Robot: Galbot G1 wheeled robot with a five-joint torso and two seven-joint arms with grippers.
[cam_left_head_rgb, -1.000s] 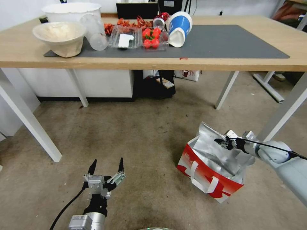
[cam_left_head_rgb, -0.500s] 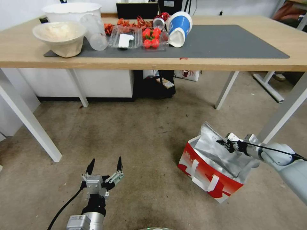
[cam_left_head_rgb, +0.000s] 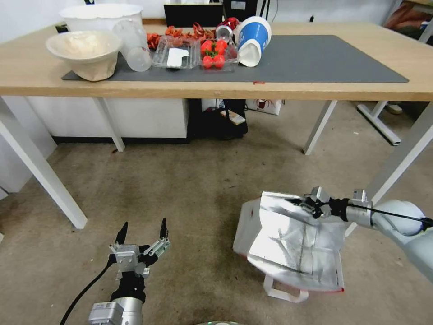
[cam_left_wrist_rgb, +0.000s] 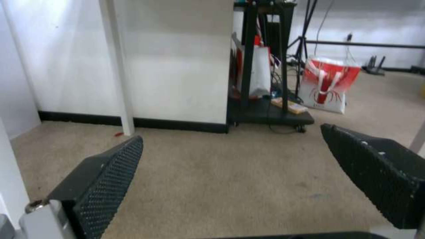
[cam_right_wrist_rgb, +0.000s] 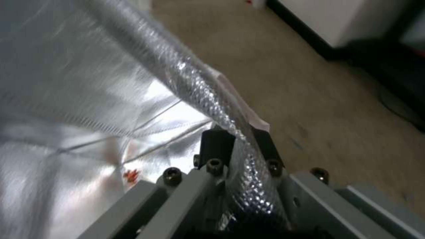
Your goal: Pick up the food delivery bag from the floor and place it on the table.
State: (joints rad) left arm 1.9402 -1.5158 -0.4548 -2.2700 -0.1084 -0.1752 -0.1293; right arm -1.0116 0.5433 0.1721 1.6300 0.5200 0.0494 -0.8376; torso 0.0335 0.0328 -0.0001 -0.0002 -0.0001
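Observation:
The food delivery bag (cam_left_head_rgb: pixel 291 246) is on the floor (cam_left_head_rgb: pixel 180 189) at the right, tipped so its silver foil inside faces me. A white strap handle (cam_left_head_rgb: pixel 285 294) hangs at its near edge. My right gripper (cam_left_head_rgb: pixel 307 206) is shut on the bag's upper rim. The right wrist view shows the right gripper (cam_right_wrist_rgb: pixel 235 141) with its fingers pinching the folded foil rim (cam_right_wrist_rgb: pixel 195 83). My left gripper (cam_left_head_rgb: pixel 142 228) stands open low over the floor at the front left, far from the bag. Its pads (cam_left_wrist_rgb: pixel 111 179) hold nothing. The table (cam_left_head_rgb: pixel 315 90) stands behind.
On the table's dark mat (cam_left_head_rgb: pixel 315 58), at the left, are bowls (cam_left_head_rgb: pixel 85 52), clear boxes with red fruit (cam_left_head_rgb: pixel 215 54) and a blue-white cup (cam_left_head_rgb: pixel 252 38). White table legs (cam_left_head_rgb: pixel 401 158) stand close to the right of the bag. Another red-white bag (cam_left_wrist_rgb: pixel 327 86) sits under the table.
My right gripper has pulled the bag's rim up and over, so the bag has turned from showing its red side to showing its foil inside. The left gripper has drifted slightly higher in view.

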